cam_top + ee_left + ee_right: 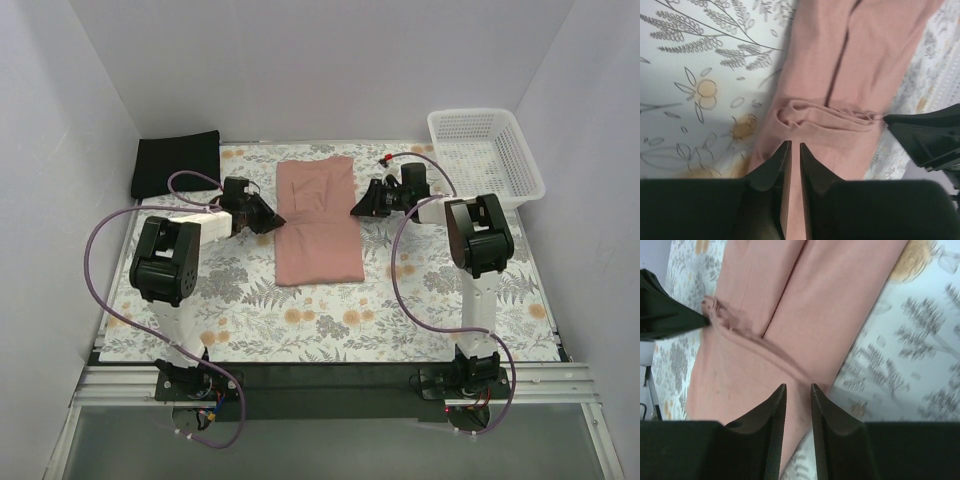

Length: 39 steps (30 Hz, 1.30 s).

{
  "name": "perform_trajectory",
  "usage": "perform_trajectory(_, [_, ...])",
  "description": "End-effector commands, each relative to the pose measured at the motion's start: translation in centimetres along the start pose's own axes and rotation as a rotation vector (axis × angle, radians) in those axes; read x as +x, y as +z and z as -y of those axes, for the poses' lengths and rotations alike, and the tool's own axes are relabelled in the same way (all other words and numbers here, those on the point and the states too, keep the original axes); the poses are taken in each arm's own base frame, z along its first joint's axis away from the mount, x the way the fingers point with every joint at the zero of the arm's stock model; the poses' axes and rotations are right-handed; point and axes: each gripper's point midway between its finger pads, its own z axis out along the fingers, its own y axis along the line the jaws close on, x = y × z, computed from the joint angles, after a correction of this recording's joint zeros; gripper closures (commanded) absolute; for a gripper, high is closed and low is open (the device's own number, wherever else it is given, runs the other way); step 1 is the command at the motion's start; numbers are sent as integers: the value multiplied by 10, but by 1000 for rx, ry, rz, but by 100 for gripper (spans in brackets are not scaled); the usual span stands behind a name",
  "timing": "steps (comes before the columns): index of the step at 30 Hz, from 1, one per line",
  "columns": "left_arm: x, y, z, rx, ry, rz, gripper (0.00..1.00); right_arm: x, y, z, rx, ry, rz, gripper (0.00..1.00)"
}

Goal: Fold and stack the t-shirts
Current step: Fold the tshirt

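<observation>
Centre of top view: pink t-shirt (pixel 318 225) folded to long strip on floral table cloth (pixel 420 300). Left gripper (pixel 275 222) at its left edge, right gripper (pixel 358 208) at its right edge. Black t-shirt (pixel 177 163) folded, upper left corner. White lattice basket (pixel 527 150) upper right.

Left wrist view: jaws narrow, pink cloth in gap; raised crease runs right across shirt to other gripper's tip.

Right wrist view: jaws narrow, crease ends between tips; cloth bunched at far gripper, upper left.
</observation>
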Motion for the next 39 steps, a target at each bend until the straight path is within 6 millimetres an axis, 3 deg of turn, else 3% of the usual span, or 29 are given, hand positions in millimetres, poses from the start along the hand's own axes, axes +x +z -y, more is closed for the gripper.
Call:
perform_trajectory(1, [-17, -50, 50, 109, 60, 55, 87, -15, -23, -48, -80, -57, 47, 67])
perform_trajectory(2, [-12, -58, 54, 114, 67, 48, 85, -22, -34, -68, -106, -72, 68, 68])
perform_trajectory(4, [-3, -82, 65, 149, 90, 60, 83, -9, -41, -91, -155, -75, 47, 67])
perform_trajectory(7, [33, -108, 69, 176, 137, 11, 82, 18, -55, -129, -238, -60, 8, 68])
perform_trajectory(9, [66, -116, 68, 187, 169, -47, 82, 45, -59, -151, -289, -46, -47, 68])
perform_trajectory(12, [112, -119, 46, 164, 178, -136, 84, 86, -59, -169, -337, -23, -132, 68])
perform_trajectory(13, [123, -115, 30, 126, 169, -158, 86, 95, -58, -172, -346, -22, -151, 68])
perform_trajectory(16, [143, -104, -2, 59, 131, -197, 93, 127, -47, -171, -357, -4, -224, 68])
perform_trajectory(23, [150, -84, -46, -101, 84, -210, 100, 179, -30, -122, -294, 110, -327, 72])
perform_trajectory(26, [155, -82, -64, -157, 56, -229, 100, 189, -33, -100, -265, 177, -342, 73])
perform_trajectory(30, [162, -88, -88, -213, 12, -236, 100, 188, -46, -81, -246, 235, -322, 74])
perform_trajectory(35, [162, -98, -84, -188, 13, -229, 100, 178, -59, -87, -266, 219, -292, 73])
perform_trajectory(39, [154, -112, -63, -126, 35, -202, 97, 175, -71, -94, -269, 204, -271, 73])
